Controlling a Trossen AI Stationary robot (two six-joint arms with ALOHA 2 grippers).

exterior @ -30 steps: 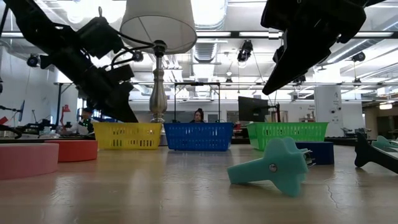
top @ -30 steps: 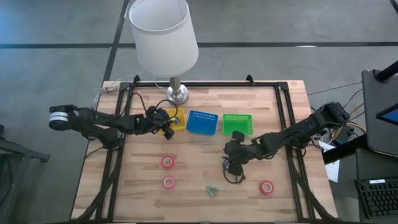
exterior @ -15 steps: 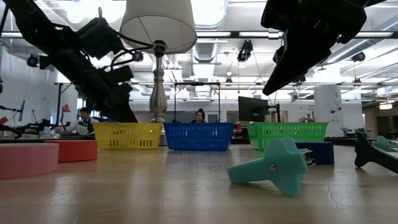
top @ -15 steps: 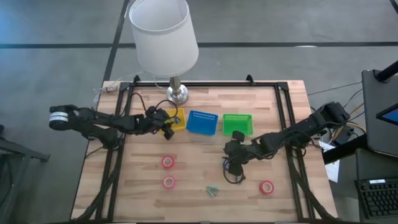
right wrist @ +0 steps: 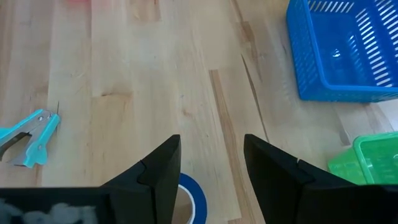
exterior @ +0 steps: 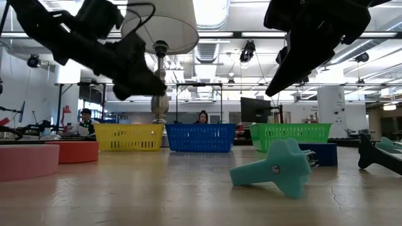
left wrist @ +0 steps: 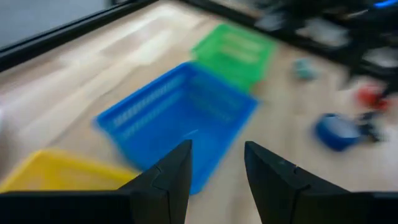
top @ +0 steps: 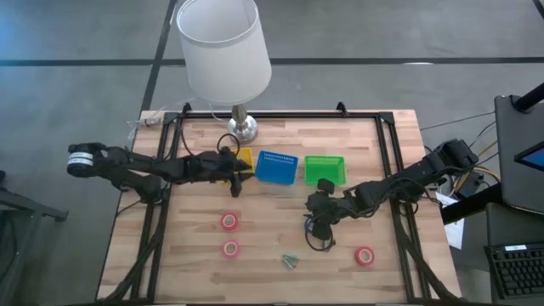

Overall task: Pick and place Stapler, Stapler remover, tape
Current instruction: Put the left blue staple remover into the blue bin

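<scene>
Blue tape [right wrist: 189, 199] below open right gripper [right wrist: 205, 163]

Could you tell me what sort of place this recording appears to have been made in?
Probably a robotics lab or open workshop. A wooden table carries two robot arms and sorting baskets; the low view shows exposed ceiling ducts, a monitor, and people seated at benches behind.

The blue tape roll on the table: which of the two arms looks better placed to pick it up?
The right arm. Its end effector hangs open right over the blue tape roll, fingers well above it. The left end effector is far off by the yellow basket, also open.
</scene>
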